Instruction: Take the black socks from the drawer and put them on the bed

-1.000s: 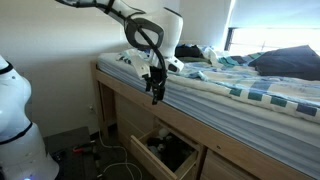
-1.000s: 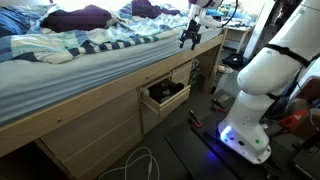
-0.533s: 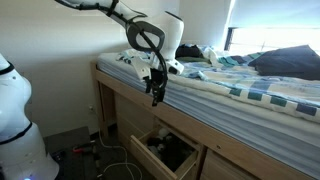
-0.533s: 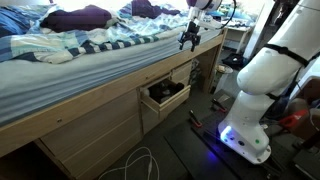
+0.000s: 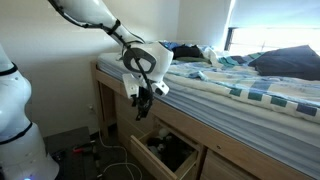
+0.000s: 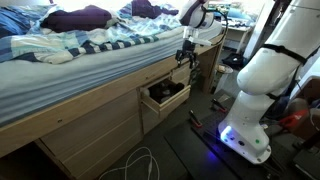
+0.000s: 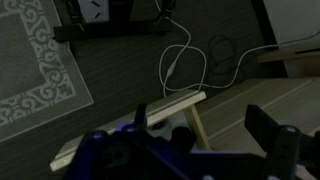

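The pale-wood drawer (image 5: 150,150) under the bed stands pulled open; it also shows in the other exterior view (image 6: 160,101). A dark bundle, the black socks (image 5: 176,153), lies inside it (image 6: 169,90). My gripper (image 5: 143,106) hangs open and empty in front of the bed frame, just above the drawer's near corner (image 6: 183,62). The wrist view looks down between the open fingers (image 7: 200,135) onto the drawer's wooden corner (image 7: 172,104) and a dim dark lump that may be the socks. The bed (image 5: 250,90) with blue-checked bedding lies above (image 6: 80,50).
The robot's white base (image 6: 255,100) stands beside the drawer. White cables (image 7: 190,60) and a patterned rug (image 7: 35,70) lie on the dark floor. More cables (image 6: 135,162) lie below the bed frame. Dark pillows (image 5: 285,62) sit on the bed.
The gripper has dropped from the level of the mattress edge to in front of the bed frame, closer to the open drawer. It stays open and empty.
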You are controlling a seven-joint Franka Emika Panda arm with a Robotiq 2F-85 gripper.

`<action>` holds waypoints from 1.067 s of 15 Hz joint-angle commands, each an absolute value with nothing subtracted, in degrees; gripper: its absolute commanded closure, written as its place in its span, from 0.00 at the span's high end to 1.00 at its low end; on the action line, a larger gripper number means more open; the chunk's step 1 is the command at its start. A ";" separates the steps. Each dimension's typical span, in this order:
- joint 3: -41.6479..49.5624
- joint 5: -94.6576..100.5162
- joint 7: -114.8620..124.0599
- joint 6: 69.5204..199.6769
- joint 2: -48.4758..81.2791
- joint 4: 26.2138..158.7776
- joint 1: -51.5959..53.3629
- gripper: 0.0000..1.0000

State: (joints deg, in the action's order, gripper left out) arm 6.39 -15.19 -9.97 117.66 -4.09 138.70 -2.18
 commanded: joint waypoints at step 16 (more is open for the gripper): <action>3.32 -20.98 11.71 141.50 2.23 145.90 -1.78 1.00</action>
